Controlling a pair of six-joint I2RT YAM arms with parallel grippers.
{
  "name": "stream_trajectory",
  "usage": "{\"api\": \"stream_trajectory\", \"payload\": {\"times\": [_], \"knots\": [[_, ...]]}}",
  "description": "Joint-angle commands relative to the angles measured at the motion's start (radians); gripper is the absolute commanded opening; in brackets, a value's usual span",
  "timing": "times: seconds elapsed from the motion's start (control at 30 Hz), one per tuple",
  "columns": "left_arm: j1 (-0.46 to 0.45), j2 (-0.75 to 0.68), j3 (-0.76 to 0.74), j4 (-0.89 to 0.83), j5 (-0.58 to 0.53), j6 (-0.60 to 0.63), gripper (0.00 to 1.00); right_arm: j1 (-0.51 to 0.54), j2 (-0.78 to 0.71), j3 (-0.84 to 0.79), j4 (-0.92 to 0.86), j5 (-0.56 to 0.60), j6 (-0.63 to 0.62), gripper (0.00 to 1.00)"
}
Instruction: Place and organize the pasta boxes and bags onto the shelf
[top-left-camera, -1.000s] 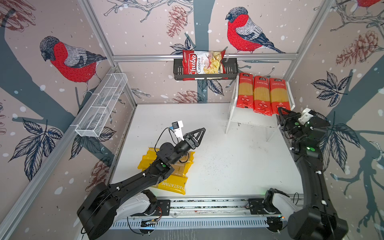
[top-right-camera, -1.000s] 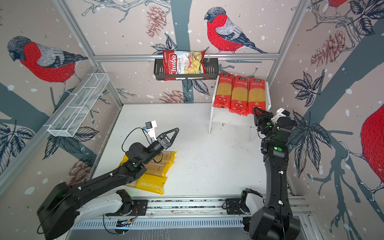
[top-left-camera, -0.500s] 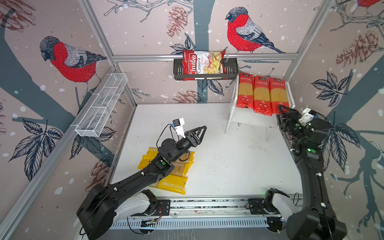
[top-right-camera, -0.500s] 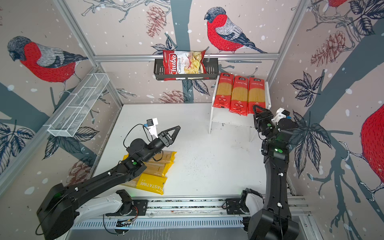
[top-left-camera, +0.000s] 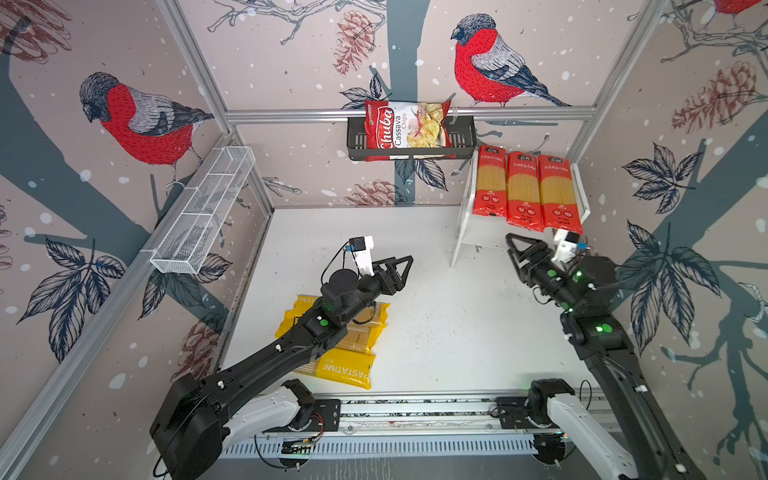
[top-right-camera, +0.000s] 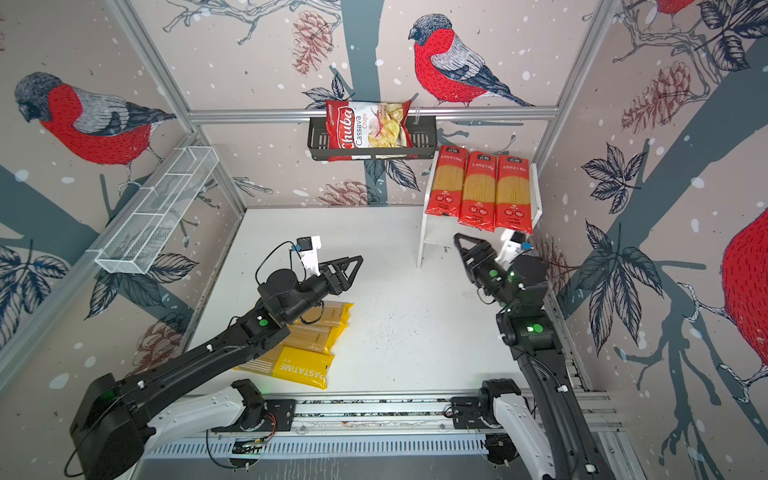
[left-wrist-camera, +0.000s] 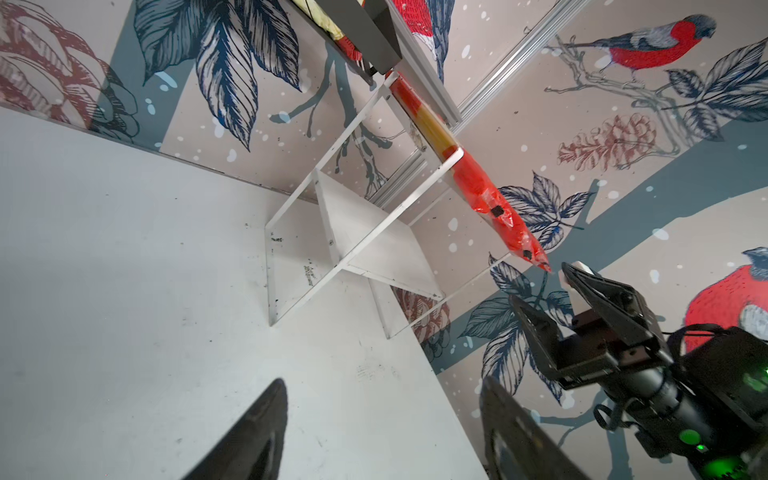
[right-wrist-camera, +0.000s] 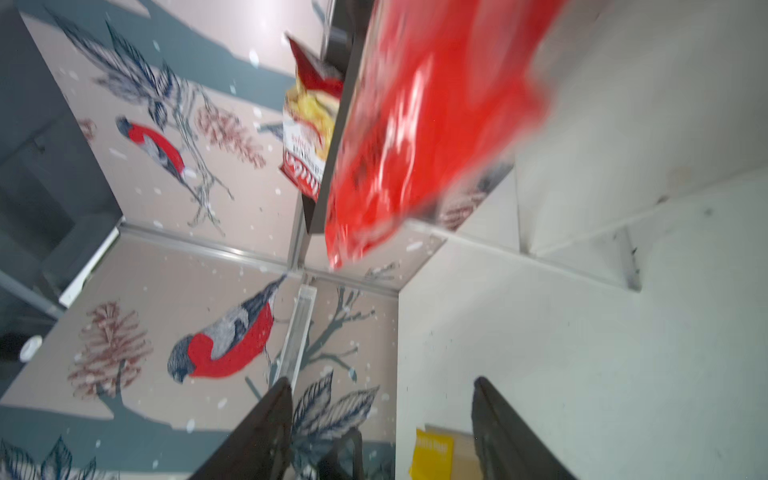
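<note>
Three red pasta packets (top-left-camera: 524, 191) (top-right-camera: 478, 193) lie side by side on top of the white shelf (top-left-camera: 463, 224) (top-right-camera: 428, 239), their near ends hanging over its front edge. Several yellow PASTATIME packets (top-left-camera: 345, 370) (top-right-camera: 303, 368) lie stacked on the table under my left arm. My left gripper (top-left-camera: 405, 270) (top-right-camera: 357, 264) (left-wrist-camera: 382, 415) hovers open and empty over the table, pointing at the shelf (left-wrist-camera: 374, 249). My right gripper (top-left-camera: 513, 245) (top-right-camera: 457, 241) (right-wrist-camera: 380, 415) is open and empty just in front of and below the red packets' overhanging ends (right-wrist-camera: 415, 124).
A black basket (top-left-camera: 461, 141) on the back wall holds a Chuba chips bag (top-left-camera: 405, 131). A long white wire basket (top-left-camera: 203, 212) hangs on the left wall. The arms' base rail (top-left-camera: 415, 415) runs along the table's front edge.
My right gripper has opened, letting go of the rightmost red packet on the shelf top, and drawn back to the left and down. The left gripper has stayed almost in place.
</note>
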Motion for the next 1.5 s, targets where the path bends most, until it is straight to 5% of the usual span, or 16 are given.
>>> {"api": "stream_trajectory", "payload": {"times": [0.0,0.17,0.4,0.6,0.7,0.8,0.93,1.2,1.47], "knots": [[0.000,-0.023,0.017,-0.130,-0.071,0.079,0.72,0.196,0.005,-0.018,0.000,0.229,-0.033,0.68],[-0.003,-0.029,0.024,-0.302,-0.126,0.112,0.72,0.484,0.127,-0.031,0.054,0.410,-0.080,0.67],[-0.013,-0.062,-0.008,-0.538,-0.282,0.099,0.71,0.660,0.298,-0.053,0.124,0.527,-0.131,0.66],[-0.014,-0.151,-0.101,-0.524,-0.356,0.115,0.81,0.710,0.455,-0.036,0.133,0.554,-0.176,0.66],[-0.007,-0.214,-0.158,-0.509,-0.399,0.089,0.96,0.724,0.515,-0.033,0.153,0.548,-0.188,0.66],[0.010,-0.283,-0.197,-0.557,-0.439,0.003,0.97,0.734,0.605,-0.006,0.153,0.524,-0.210,0.66],[0.086,-0.366,-0.257,-0.565,-0.339,-0.009,0.96,0.753,0.695,0.037,0.147,0.493,-0.237,0.66],[0.141,-0.228,-0.224,-0.690,-0.317,-0.049,0.96,0.841,0.856,0.155,0.090,0.542,-0.315,0.64],[0.219,-0.271,-0.295,-0.635,-0.274,-0.076,0.92,0.843,1.020,0.258,0.069,0.418,-0.341,0.58]]}}
